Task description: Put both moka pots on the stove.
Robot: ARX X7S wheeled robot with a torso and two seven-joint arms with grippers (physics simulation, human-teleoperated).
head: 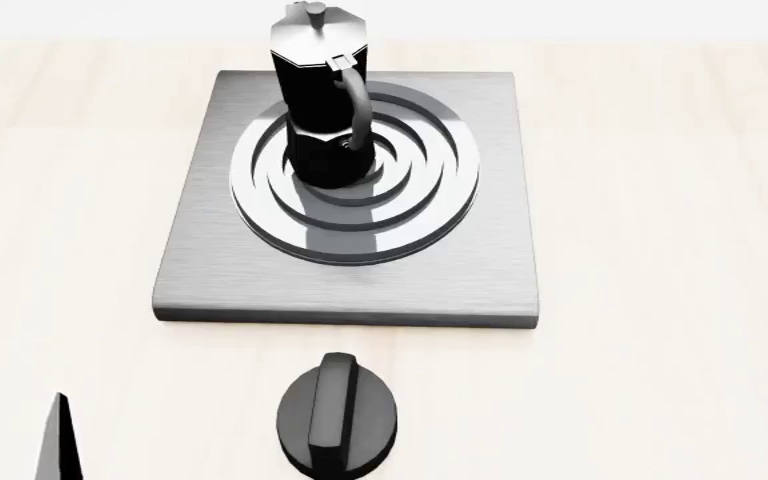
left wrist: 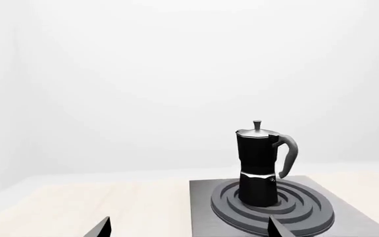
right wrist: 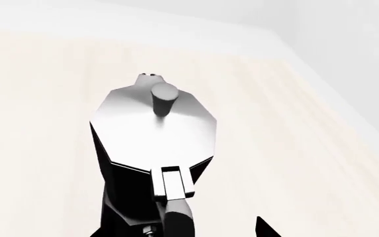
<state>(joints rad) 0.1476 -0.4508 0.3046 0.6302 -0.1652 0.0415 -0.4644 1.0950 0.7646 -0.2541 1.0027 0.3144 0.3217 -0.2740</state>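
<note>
One moka pot (head: 320, 100) stands upright on the raised rings of the stove (head: 211, 260). In the left wrist view this pot (left wrist: 258, 168) and the stove (left wrist: 203, 207) lie ahead of my left gripper (left wrist: 189, 231). That gripper is open and empty, its tips wide apart and short of the pot. The other moka pot (right wrist: 153, 128) shows only in the right wrist view, upright on the pale wooden table. My right gripper (right wrist: 179, 232) is open. The pot's handle (right wrist: 176, 217) lies between its jaws, and the one clear fingertip (right wrist: 265, 230) stands apart from the handle.
A low round black knob with a raised ridge (head: 340, 415) sits on the table just in front of the stove. A dark finger (head: 59, 445) shows at the head view's lower left. The pale wooden table (head: 678, 200) spreads around the stove.
</note>
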